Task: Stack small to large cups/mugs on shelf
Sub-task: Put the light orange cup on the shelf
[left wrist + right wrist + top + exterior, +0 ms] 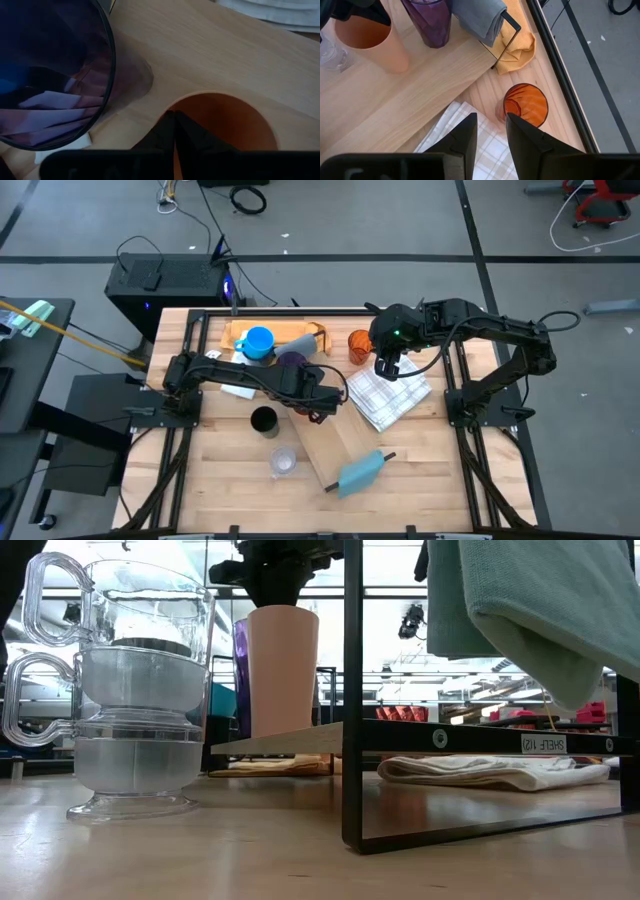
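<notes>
The left pincer [174, 131], fingers pressed together, sits just over the pale-orange plastic cup [220, 117] standing on the pale wooden shelf [210, 55] beside the purple tumbler [55, 75]; the right pincer [491, 131], narrowly parted and empty, hovers just short of the ribbed orange glass cup [525, 104].

I see a pale matt wooden plank [415, 95], a glossy see-through purple tumbler [50, 75], a shiny orange glass [525, 105], and a checked cloth [390, 395].

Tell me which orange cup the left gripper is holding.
The pale, opaque orange cup standing on the shelf beside the purple tumbler. The other, a clear ribbed orange cup, stands on the table beside the checked cloth.
</notes>
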`<action>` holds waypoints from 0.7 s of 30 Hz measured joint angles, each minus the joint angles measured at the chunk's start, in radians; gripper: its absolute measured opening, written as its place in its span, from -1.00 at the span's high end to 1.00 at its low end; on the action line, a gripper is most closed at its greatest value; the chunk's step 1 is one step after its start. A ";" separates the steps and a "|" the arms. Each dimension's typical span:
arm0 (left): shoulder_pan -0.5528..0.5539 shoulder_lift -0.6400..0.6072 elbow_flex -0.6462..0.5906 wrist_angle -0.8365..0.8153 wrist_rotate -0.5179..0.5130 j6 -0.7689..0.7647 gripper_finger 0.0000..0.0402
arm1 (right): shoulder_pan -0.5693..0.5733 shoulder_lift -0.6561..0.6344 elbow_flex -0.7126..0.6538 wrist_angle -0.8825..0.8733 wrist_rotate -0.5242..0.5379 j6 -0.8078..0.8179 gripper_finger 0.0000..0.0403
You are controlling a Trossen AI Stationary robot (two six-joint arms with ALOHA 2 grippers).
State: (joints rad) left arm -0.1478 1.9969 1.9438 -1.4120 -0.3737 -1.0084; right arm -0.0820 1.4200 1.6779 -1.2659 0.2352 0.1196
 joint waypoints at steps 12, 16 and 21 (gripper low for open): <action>0.001 0.000 0.000 -0.005 -0.020 0.001 0.89 | 0.000 0.000 0.000 0.000 0.000 0.000 0.45; 0.001 -0.001 0.000 -0.007 -0.027 0.001 0.90 | 0.000 0.000 0.000 0.000 0.000 0.000 0.45; 0.001 -0.001 0.000 -0.008 -0.027 0.001 0.97 | 0.000 0.000 0.000 0.000 0.000 0.000 0.45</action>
State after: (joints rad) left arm -0.1467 1.9961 1.9438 -1.4197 -0.4008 -1.0073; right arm -0.0821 1.4200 1.6779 -1.2655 0.2352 0.1200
